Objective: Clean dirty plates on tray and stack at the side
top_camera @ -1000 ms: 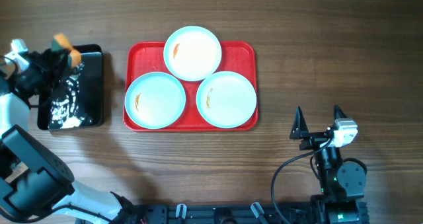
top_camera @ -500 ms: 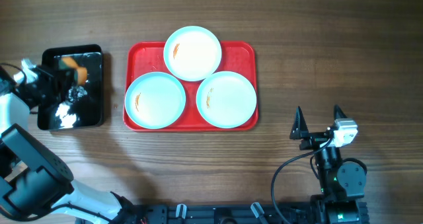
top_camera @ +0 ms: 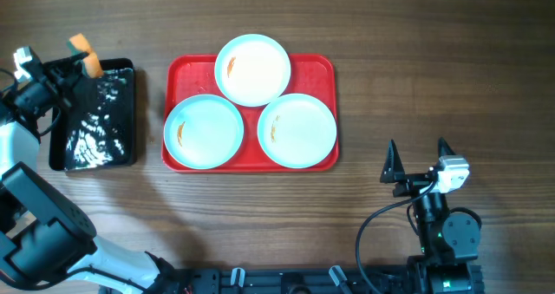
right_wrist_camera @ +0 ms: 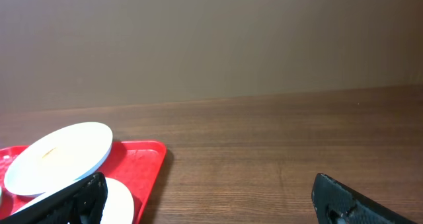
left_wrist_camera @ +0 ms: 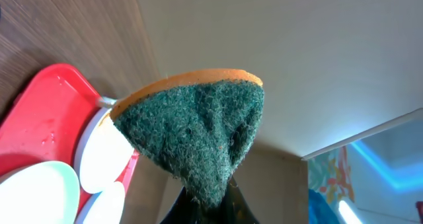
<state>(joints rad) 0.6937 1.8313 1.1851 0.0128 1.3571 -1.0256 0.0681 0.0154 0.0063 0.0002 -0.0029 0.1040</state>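
Three plates (top_camera: 252, 69) crowd the red tray (top_camera: 323, 68), leaving bare tray only at its corners. The tabletop (top_camera: 434, 60) lies open along its right and far edges. Near the front right corner stands the right gripper (top_camera: 418, 158), jaws spread. A black tray (top_camera: 95, 147) blocks the left edge, with the left gripper (top_camera: 75, 65) pinching a sponge (top_camera: 84, 55) over its far edge.

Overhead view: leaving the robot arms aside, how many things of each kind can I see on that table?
3 plates
1 red tray
1 black tray
1 sponge
Total: 6
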